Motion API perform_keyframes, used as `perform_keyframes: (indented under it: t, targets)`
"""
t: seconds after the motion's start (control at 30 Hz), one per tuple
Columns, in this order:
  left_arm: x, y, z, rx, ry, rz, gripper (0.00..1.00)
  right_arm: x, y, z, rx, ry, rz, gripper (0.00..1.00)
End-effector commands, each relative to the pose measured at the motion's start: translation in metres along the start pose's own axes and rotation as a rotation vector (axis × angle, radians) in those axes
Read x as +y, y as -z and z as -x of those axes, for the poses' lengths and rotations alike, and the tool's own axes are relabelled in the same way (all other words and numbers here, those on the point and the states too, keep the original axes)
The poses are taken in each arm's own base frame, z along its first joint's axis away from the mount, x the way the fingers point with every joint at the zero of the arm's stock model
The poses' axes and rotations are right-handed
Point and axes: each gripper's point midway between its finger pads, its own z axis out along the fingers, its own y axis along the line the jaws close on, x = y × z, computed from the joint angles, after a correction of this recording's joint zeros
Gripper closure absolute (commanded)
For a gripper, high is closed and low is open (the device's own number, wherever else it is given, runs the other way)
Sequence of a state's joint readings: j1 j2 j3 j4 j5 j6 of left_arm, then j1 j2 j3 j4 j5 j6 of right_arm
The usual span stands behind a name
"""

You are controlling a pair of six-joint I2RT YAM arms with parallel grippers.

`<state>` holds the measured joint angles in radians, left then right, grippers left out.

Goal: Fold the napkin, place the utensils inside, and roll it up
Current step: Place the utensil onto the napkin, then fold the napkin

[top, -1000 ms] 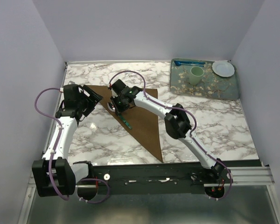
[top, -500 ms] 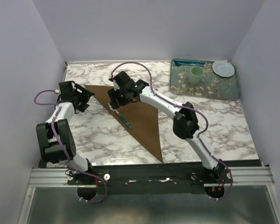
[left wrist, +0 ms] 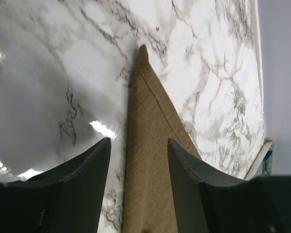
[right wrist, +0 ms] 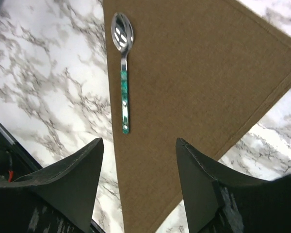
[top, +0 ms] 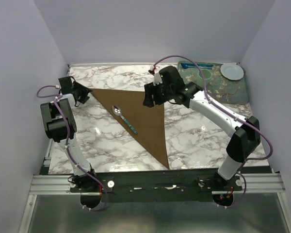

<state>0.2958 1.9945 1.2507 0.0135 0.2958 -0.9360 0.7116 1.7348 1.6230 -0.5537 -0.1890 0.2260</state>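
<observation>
The brown napkin (top: 145,116) lies folded into a triangle on the marble table. The spoon (top: 124,119), with its silver bowl and teal handle, rests on the napkin near its left slanted edge. My right gripper (top: 149,97) hovers open above the napkin's back edge; in its wrist view the spoon (right wrist: 123,73) lies ahead of the open right gripper (right wrist: 139,143) on the napkin (right wrist: 194,87). My left gripper (top: 85,94) is at the napkin's far left corner. The wrist view shows the open left gripper (left wrist: 138,145) straddling that pointed corner of the napkin (left wrist: 148,126), its fingers apart from the cloth.
A patterned tray (top: 233,92) stands at the back right with a white saucer (top: 232,71), a bright blue utensil (top: 190,64) and a green cup (top: 205,75) partly behind the right arm's cable. Walls close in the left, back and right.
My right gripper opened, left the spoon on the napkin and drew up and away to the back right. My left gripper moved to the napkin's left corner and narrowed its jaws.
</observation>
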Motion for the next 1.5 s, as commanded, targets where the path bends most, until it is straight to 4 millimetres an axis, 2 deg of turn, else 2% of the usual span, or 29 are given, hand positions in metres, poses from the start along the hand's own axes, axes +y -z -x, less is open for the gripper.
perform_keyframes:
  t: [0.0, 0.13, 0.33, 0.63, 0.73, 0.77, 0.87, 0.93, 1.0, 1.07, 1.1, 1.17, 1.2, 1.23, 1.43, 1.47]
  targets:
    - [0.001, -0.022, 0.012, -0.006, 0.002, -0.009, 0.44, -0.002, -0.002, -0.025, 0.015, 0.037, 0.007, 0.31]
    - [0.008, -0.028, 0.012, -0.008, 0.014, 0.019, 0.46, -0.01, 0.0, -0.032, 0.012, 0.028, -0.013, 0.31]
    - [0.007, -0.037, 0.017, -0.008, -0.001, 0.019, 0.51, -0.012, 0.003, -0.03, -0.008, 0.029, -0.016, 0.3]
    - [0.005, -0.048, 0.023, 0.001, -0.038, 0.017, 0.65, -0.016, 0.004, -0.034, -0.004, 0.016, -0.027, 0.3]
    - [-0.004, -0.045, 0.03, -0.022, -0.075, -0.004, 0.73, -0.016, 0.003, -0.035, 0.0, 0.011, -0.025, 0.3]
    - [-0.009, -0.044, 0.033, -0.031, -0.092, -0.013, 0.82, -0.015, 0.003, -0.036, 0.002, 0.01, -0.023, 0.3]
    - [-0.028, -0.036, 0.032, -0.045, -0.149, -0.043, 0.97, -0.015, -0.002, -0.038, 0.011, -0.003, -0.016, 0.3]
    - [-0.044, -0.025, 0.03, -0.062, -0.195, -0.061, 1.0, -0.013, -0.005, -0.04, 0.016, -0.009, -0.009, 0.3]
    - [-0.063, -0.01, 0.022, -0.072, -0.234, -0.082, 1.0, -0.013, -0.009, -0.045, 0.033, -0.03, -0.001, 0.3]
    - [-0.072, 0.002, 0.016, -0.095, -0.266, -0.077, 1.0, -0.011, -0.013, -0.05, 0.042, -0.053, 0.015, 0.3]
    - [-0.084, 0.015, 0.001, -0.092, -0.29, -0.097, 1.0, -0.011, -0.015, -0.057, 0.059, -0.062, 0.023, 0.3]
    - [-0.09, 0.026, -0.012, -0.107, -0.326, -0.092, 1.0, -0.005, -0.018, -0.062, 0.064, -0.086, 0.057, 0.3]
    - [-0.093, 0.041, -0.019, -0.116, -0.338, -0.096, 1.0, -0.006, -0.02, -0.071, 0.08, -0.1, 0.061, 0.3]
    - [-0.099, 0.047, -0.03, -0.117, -0.359, -0.106, 1.0, -0.005, -0.021, -0.073, 0.082, -0.107, 0.07, 0.3]
    - [-0.1, 0.086, -0.078, -0.088, -0.403, -0.134, 1.0, -0.001, -0.021, -0.095, 0.119, -0.147, 0.105, 0.3]
    - [-0.104, 0.09, -0.1, -0.052, -0.424, -0.152, 1.0, -0.001, -0.02, -0.097, 0.121, -0.154, 0.105, 0.3]
